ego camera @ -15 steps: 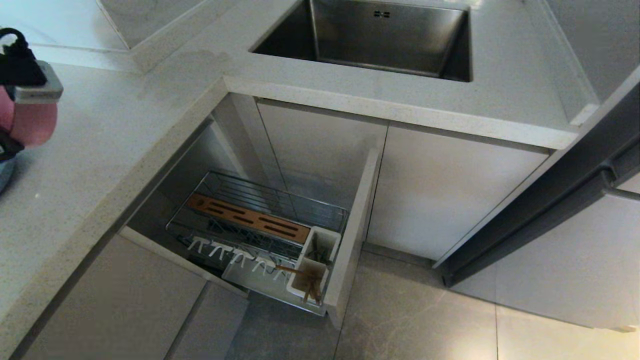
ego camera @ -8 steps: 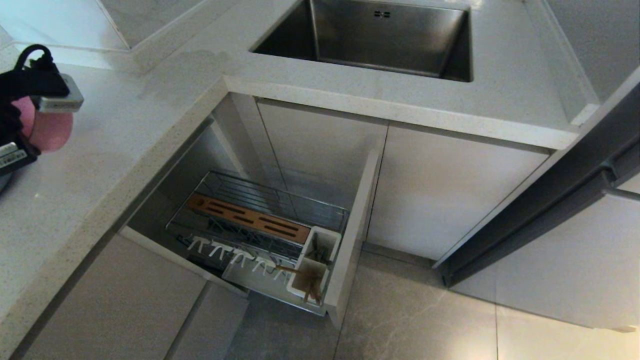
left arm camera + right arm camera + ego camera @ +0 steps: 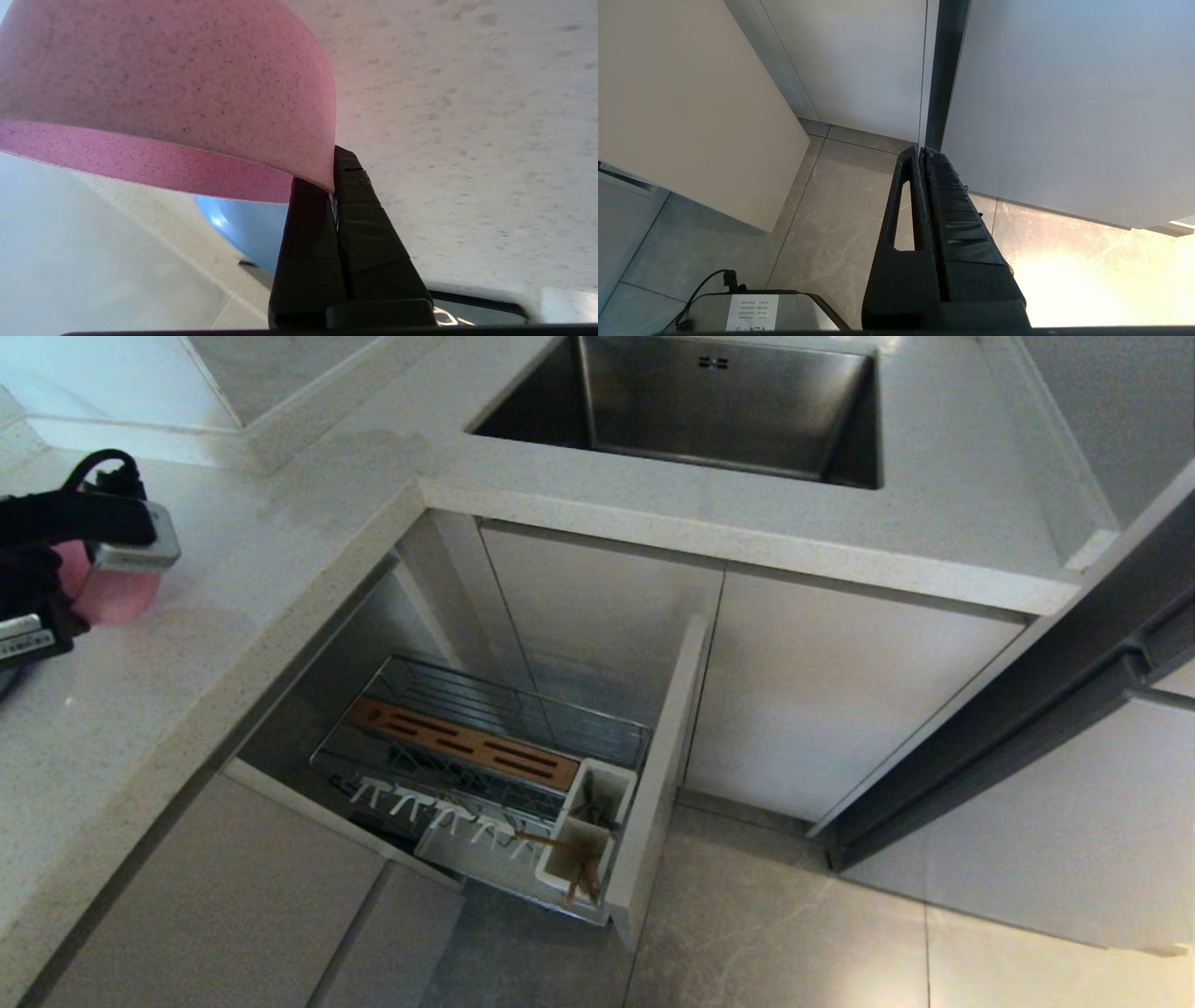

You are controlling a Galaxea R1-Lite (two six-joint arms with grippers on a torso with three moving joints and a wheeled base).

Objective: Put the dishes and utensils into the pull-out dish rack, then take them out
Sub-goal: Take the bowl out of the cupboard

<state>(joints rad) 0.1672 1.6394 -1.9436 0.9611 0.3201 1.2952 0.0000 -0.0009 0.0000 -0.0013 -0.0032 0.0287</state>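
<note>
One dish is in hand: the left hand (image 3: pixel 332 186) is clamped tight on the rim of the pink bowl (image 3: pixel 163 88), held above the counter (image 3: pixel 215 588). Unloading seems underway; next the bowl must be set down on the counter. The right hand (image 3: pixel 920 154), closed and empty, hangs parked over the floor. No writing is legible.

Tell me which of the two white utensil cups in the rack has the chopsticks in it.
The nearer white cup, at the rack's front corner, holds the wooden chopsticks; the cup behind it shows none.
</note>
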